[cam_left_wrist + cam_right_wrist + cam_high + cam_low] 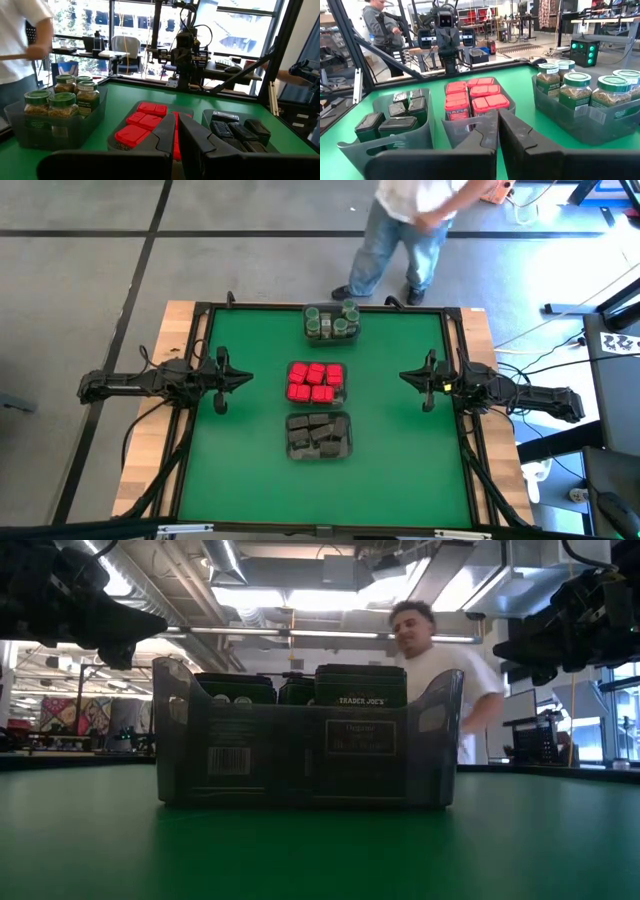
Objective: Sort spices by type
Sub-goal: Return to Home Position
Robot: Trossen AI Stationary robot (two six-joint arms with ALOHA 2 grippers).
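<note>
The right claw (497, 114), fingers together, faces 3 trays (385, 150) on the green worktop (522, 80): red tins (472, 97) at 12 o'clock, black tins (395, 122) at 10, green-lidded jars (577, 90) at 2.

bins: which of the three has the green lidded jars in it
The far bin, nearest the person, holds the green-lidded jars; the middle bin holds red boxes, the near bin dark blocks.

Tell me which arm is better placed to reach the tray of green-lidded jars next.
The right, only slightly. The left gripper and right gripper hover shut near opposite sides of the table. The jar tray sits a little toward the right arm's side.
</note>
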